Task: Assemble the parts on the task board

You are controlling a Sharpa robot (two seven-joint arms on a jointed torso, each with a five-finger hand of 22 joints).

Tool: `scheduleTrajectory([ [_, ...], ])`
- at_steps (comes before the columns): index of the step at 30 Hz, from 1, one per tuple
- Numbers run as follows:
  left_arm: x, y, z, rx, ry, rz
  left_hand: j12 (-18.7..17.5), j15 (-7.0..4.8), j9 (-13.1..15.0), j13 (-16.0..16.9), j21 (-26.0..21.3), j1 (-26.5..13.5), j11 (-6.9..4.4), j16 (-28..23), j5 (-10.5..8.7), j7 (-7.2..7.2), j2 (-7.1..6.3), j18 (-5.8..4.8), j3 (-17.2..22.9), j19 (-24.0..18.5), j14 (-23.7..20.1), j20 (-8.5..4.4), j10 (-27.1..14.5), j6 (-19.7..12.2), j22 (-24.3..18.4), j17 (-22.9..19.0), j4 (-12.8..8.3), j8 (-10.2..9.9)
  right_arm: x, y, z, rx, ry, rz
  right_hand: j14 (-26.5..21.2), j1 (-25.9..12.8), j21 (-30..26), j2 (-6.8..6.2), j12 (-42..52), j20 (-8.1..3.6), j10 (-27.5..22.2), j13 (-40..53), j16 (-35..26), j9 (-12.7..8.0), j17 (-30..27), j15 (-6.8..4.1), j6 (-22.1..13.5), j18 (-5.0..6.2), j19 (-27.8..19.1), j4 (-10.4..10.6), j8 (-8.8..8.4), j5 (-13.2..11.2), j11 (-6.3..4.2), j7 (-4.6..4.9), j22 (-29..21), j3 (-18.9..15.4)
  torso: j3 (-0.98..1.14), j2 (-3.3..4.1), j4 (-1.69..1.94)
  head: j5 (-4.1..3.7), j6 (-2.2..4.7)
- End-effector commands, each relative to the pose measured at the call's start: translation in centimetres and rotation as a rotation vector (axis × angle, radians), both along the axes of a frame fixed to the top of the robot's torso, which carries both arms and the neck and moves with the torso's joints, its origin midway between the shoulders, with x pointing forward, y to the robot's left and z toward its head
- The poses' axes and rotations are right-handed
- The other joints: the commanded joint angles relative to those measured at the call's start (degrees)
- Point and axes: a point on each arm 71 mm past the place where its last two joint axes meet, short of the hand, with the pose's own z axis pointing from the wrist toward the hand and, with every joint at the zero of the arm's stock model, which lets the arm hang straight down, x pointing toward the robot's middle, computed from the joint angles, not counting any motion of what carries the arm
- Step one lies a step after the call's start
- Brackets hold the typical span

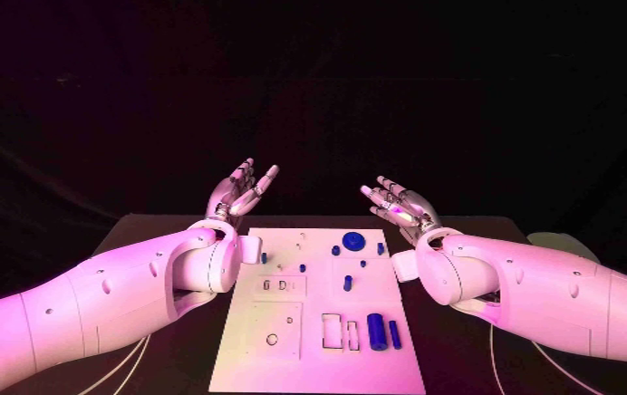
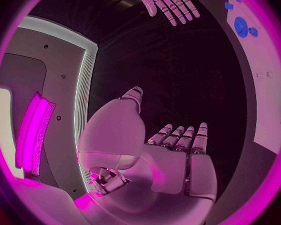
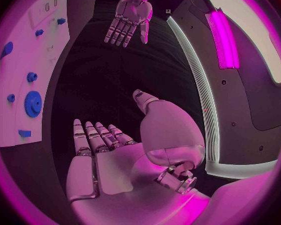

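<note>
Hands, left (image 1: 243,188) and right (image 1: 400,203), hover empty, fingers spread, over black table (image 1: 157,232) beyond task board (image 1: 301,359).

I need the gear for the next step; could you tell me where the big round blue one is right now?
In the head view the round blue gear sits near the far edge of the task board, toward the right hand, with a small blue part just beside it.

no readable text, labels or numbers
</note>
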Motion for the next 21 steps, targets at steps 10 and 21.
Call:
scheduleTrajectory([
  [10,-0.6,1.5,2.1,-0.016,-0.056,-0.062,5.38,0.52,4.54,2.55,11.12,10.7,3.25,11.05,0.46,9.13,-0.25,3.32,2.07,27.89,31.17,0.64,26.57,21.33,4.98,6.53,0.05,7.28,1.7,-0.7,3.5,-0.329,-0.294,0.196,32.22,10.68,7.21,-2.17,5.46,0.34,35.3,2.33,9.05,5.8,5.31,-1.27,24.43,2.44,15.52,-7.22,9.05,1.47,-0.66,9.25,3.0,4.45,-0.76,2.6,1.28,-1.31,-0.11],
  [21,-1.4,2.0,3.4,-0.022,-0.076,-0.078,6.97,-4.41,8.49,3.17,16.17,16.36,-1.03,16.69,0.34,5.85,-2.53,8.02,7.03,42.21,49.13,-1.0,50.85,41.65,4.96,10.51,-0.58,14.36,2.7,-1.4,5.1,-0.532,-0.396,0.244,42.44,12.4,11.7,-4.65,3.78,0.19,46.04,2.4,9.88,7.56,5.5,-3.65,38.06,4.88,30.2,-10.0,11.9,0.34,-2.6,7.71,3.77,7.05,-1.17,4.54,2.01,-2.2,0.0],
])
